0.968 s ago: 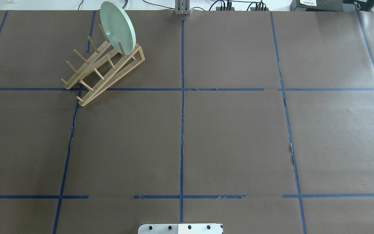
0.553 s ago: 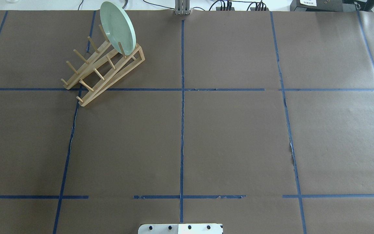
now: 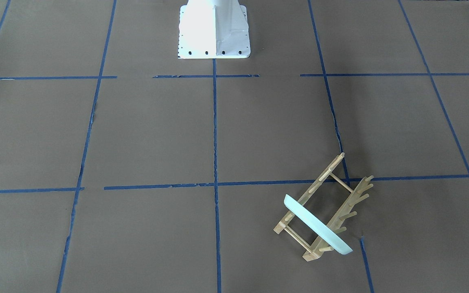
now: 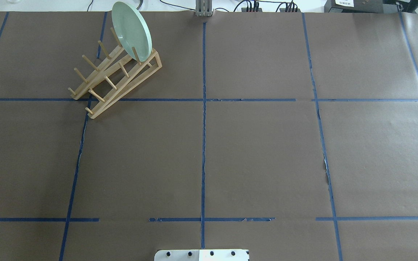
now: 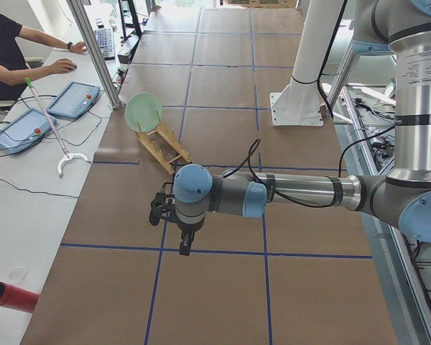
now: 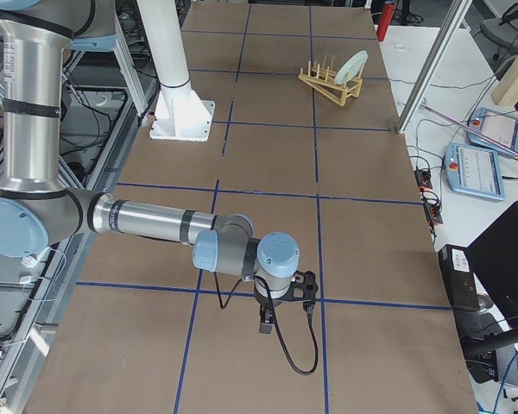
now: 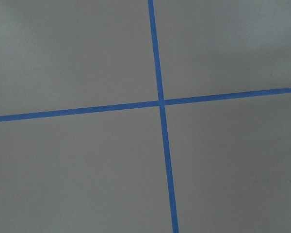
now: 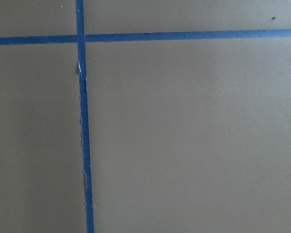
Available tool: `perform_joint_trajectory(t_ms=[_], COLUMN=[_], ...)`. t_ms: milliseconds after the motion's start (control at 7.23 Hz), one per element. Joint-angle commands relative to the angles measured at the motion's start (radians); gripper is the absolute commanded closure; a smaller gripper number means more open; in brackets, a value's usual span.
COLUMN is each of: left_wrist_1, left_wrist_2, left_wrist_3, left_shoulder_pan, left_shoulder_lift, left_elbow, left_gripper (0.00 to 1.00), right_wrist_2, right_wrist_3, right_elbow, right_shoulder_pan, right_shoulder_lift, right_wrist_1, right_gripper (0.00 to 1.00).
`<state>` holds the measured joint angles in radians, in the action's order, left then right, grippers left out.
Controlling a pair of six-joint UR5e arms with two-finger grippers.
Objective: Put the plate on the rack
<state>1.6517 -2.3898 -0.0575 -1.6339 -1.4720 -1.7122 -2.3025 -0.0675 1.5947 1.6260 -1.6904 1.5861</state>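
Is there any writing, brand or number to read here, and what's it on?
Nothing is legible.
On the black box, a white label: too small to read.
On the left arm, a white sticker: print blurred.
On the right arm, a pale sticker: print blurred.
On the plate and the rack: no marks visible.
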Motion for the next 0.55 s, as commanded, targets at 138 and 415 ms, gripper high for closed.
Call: perform_joint_trajectory(t_ms=[138,415], left_wrist_1=[-0.009,-0.012], left_wrist_2=[0.003,0.004], left_wrist_3=[-0.002,-0.004], left_shoulder_pan=[0.000,0.000], left_shoulder_lift=[-0.013,-0.016], left_elbow=[0.011,0.000], left_gripper=[0.00,0.00], right_wrist_2=[0.000,0.000], right_wrist_3=[0.000,0.000], right_elbow=[0.001,0.001], right_shoulder_pan=[0.000,0.000], right_shoulder_lift=[0.000,0.000], right_wrist_1=[0.000,0.000], right_gripper=[0.00,0.00])
